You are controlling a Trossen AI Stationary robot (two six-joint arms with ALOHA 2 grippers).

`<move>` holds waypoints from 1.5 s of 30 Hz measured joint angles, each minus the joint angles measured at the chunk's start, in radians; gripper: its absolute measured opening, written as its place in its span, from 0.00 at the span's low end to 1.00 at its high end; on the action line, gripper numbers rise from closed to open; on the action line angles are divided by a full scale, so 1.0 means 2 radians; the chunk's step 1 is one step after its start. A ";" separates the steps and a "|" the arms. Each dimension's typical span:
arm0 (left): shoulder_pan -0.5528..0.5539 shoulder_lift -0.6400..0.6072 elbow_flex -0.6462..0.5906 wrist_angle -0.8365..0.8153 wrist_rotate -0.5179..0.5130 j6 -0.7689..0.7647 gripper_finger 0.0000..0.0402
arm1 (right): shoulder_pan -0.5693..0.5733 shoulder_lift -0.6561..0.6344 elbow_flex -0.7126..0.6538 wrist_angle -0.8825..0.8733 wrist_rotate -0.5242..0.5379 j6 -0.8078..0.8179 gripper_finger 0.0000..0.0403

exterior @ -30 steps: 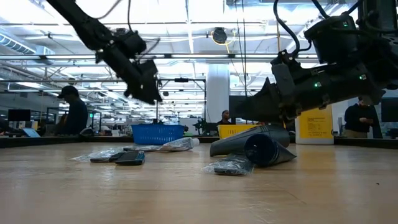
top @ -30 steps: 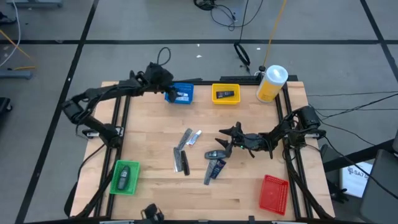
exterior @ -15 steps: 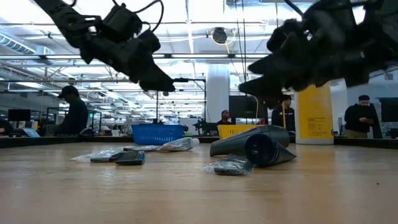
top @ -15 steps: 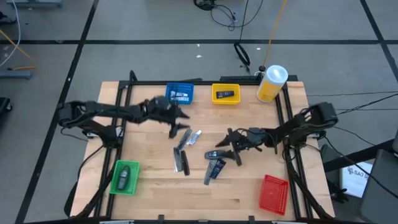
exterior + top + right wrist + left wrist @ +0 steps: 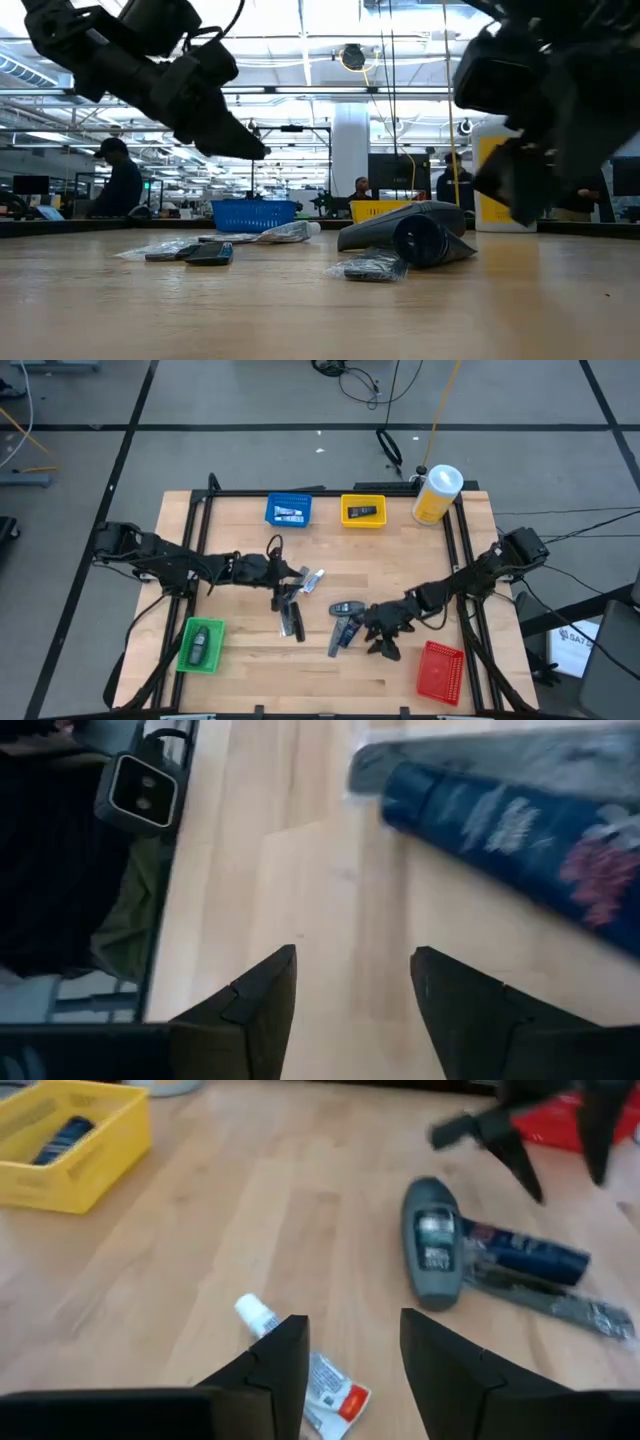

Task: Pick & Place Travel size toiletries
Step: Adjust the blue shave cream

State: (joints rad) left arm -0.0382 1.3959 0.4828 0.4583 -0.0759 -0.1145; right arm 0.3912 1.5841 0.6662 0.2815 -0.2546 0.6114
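A pale wooden desk (image 5: 250, 660) stands on a grey floor (image 5: 80, 460) crossed by dark lines and loose cables (image 5: 350, 380), while beyond its far edge a bright hall opens, with ceiling lights (image 5: 300, 30), a white pillar (image 5: 350, 140) and people (image 5: 120, 185) at workstations.

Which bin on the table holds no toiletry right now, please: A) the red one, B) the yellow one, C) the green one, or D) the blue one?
A: the red bin at the table's near right corner shows only its bare mesh floor, while the other three each hold an item.
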 joint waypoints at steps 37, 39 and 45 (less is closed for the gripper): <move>-0.104 0.002 0.000 0.045 -0.033 -0.042 0.32 | -0.022 0.042 0.097 -0.083 0.297 -0.134 0.28; -0.113 0.002 0.000 0.054 -0.033 -0.032 0.32 | -0.013 0.028 0.098 -0.062 0.221 -0.139 0.28; -0.130 0.002 0.000 0.072 -0.046 -0.021 0.32 | 0.014 0.036 0.097 -0.092 0.150 -0.082 0.28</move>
State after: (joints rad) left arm -0.2983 1.4006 0.4835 0.6022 -0.1684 -0.1561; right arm 0.4191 1.6555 0.8594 0.0968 0.0446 0.4470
